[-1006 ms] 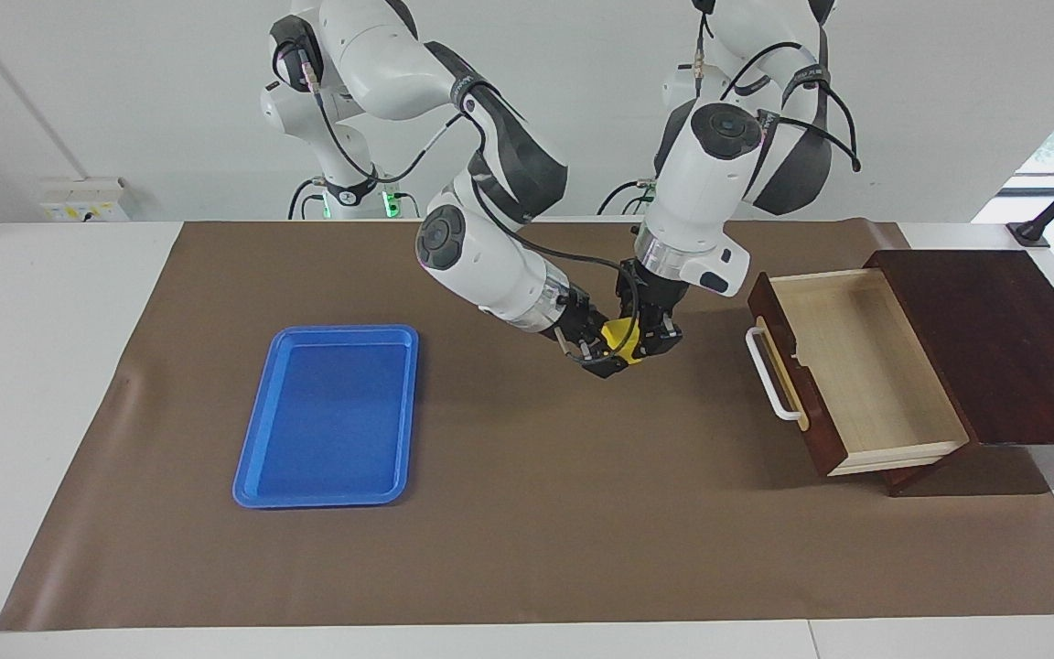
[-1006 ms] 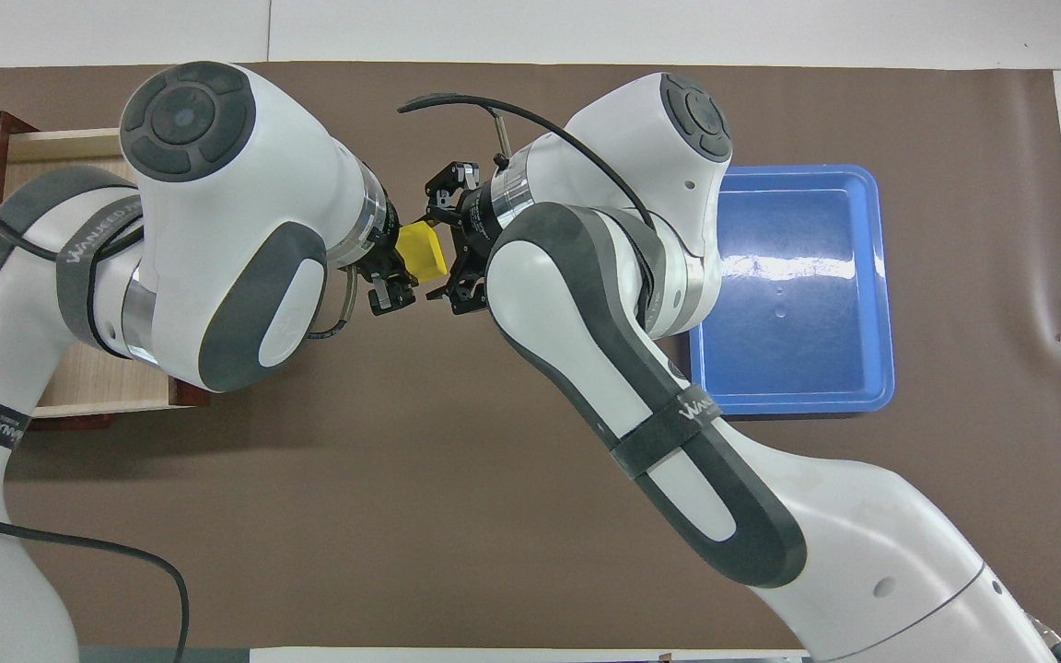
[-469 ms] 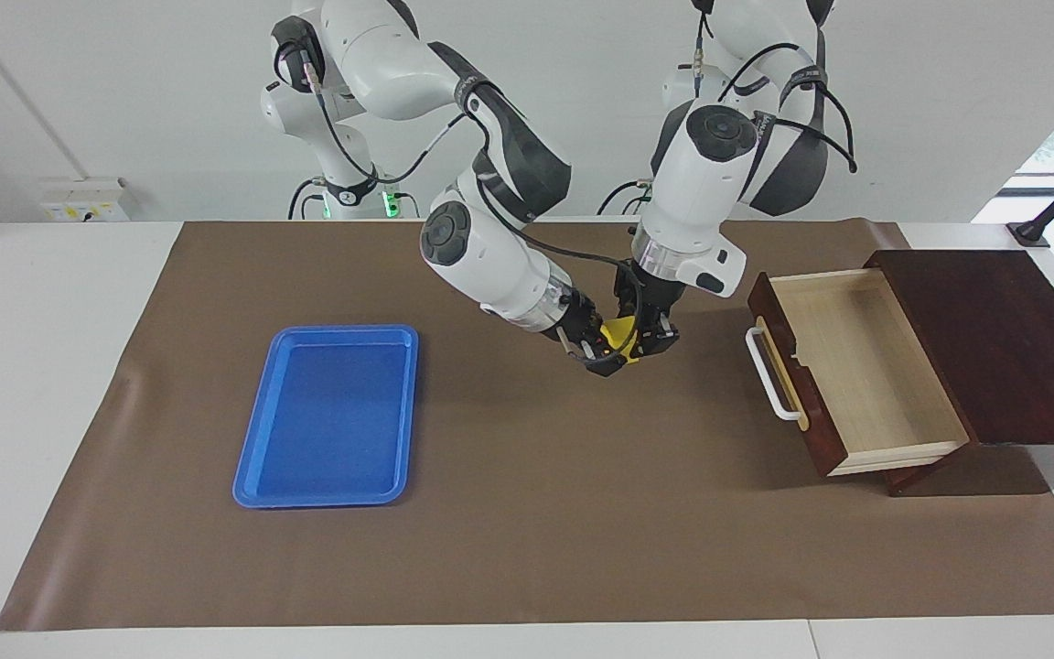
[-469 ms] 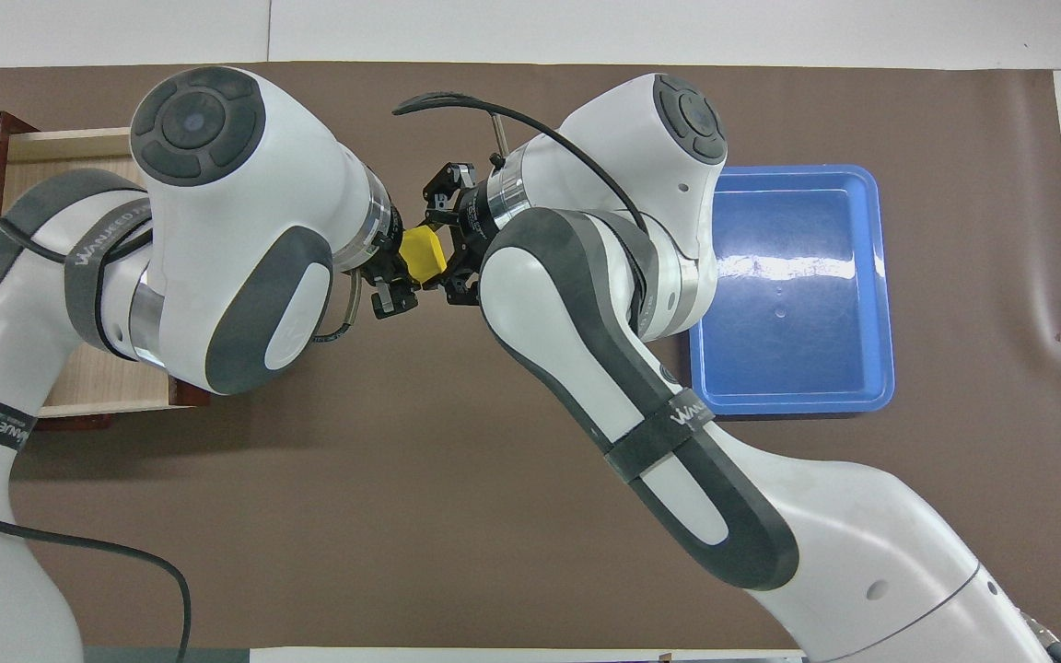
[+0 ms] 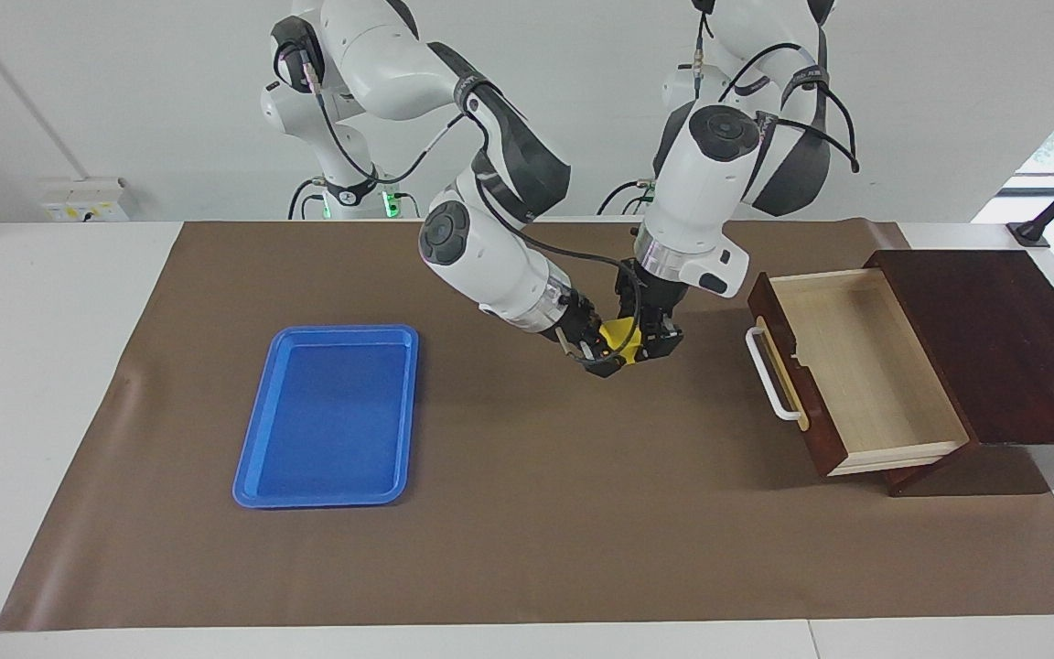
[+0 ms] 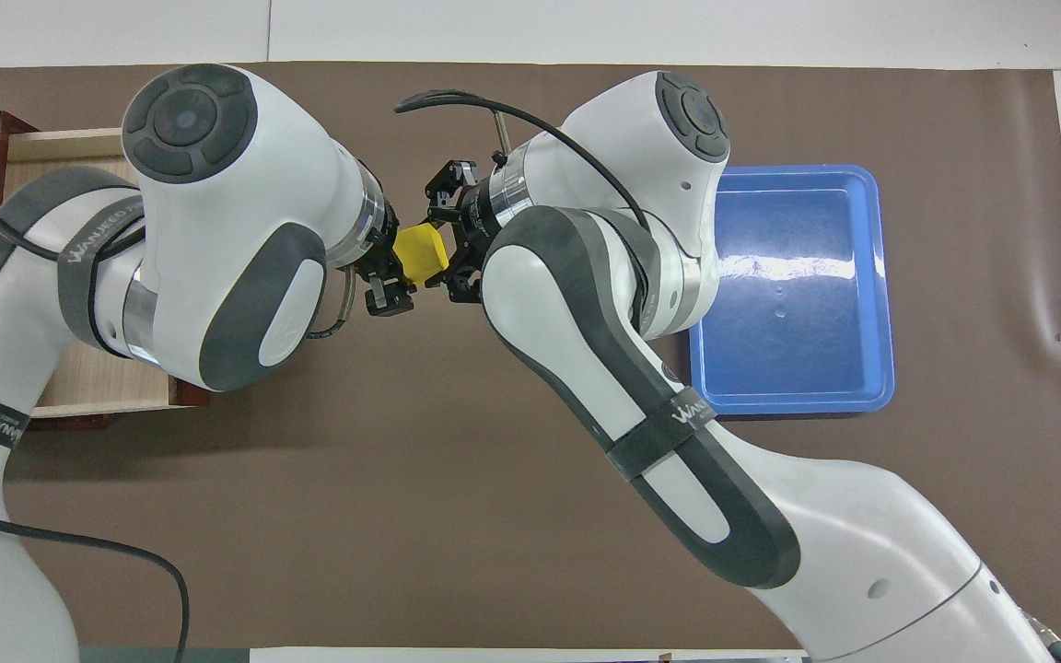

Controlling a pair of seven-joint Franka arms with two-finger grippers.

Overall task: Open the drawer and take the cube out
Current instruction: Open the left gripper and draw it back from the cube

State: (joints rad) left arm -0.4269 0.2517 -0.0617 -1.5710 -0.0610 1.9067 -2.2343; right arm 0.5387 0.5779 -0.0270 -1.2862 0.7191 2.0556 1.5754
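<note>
Overhead view: right gripper point(image 6: 446, 247) clenches the cube point(image 6: 422, 255); left gripper point(image 6: 399, 276) unclear; drawer point(image 5: 865, 366) (open) holds nothing.

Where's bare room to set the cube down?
Free: brown mat between blue tray and drawer; the tray's own floor. Crowded: where the right gripper holds the cube mid-air.

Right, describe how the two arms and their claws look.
Both arms are glossy white with dark grey joint panels, round grey end caps and a silver ring at each wrist. Grey straps carry white lettering; black cables run alongside. The left claw and right claw are small and black.
</note>
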